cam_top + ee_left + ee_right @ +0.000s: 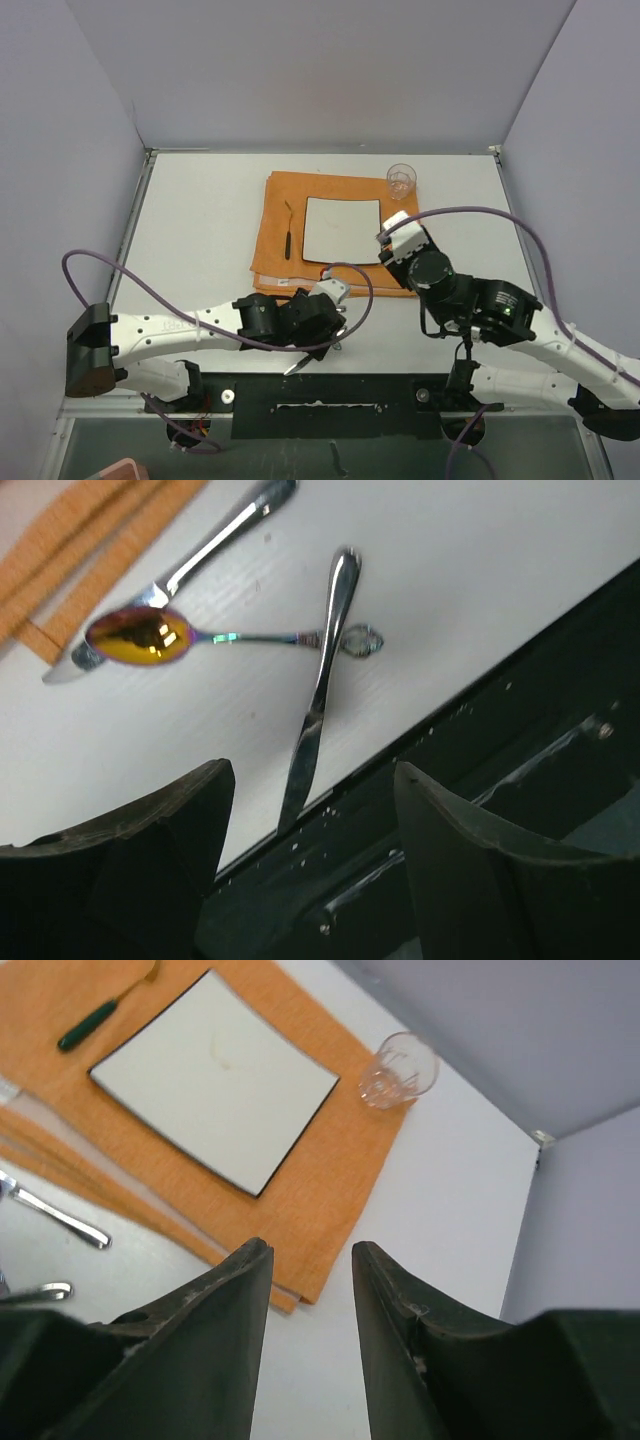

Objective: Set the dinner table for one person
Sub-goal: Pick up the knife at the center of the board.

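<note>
Black left gripper (pixel 310 780), jaws apart and empty, hangs low over a knife (pixel 318 695) crossing a spoon (pixel 140 638) on the dinner table (pixel 480 570), just nearer than the orange cloth (pixel 90 540). The spoon's bowl hides part of another utensil (pixel 225 535). The right gripper (pixel 311 1250), likewise parted and empty, hovers over the cloth's right side, beside a plate (pixel 215 1080).

Orange cloth (pixel 272 200), white black-rimmed plate (pixel 343 230), iridescent gold spoon (pixel 160 638)

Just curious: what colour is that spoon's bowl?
The spoon's bowl shines iridescent gold, best seen in the left wrist view.
</note>
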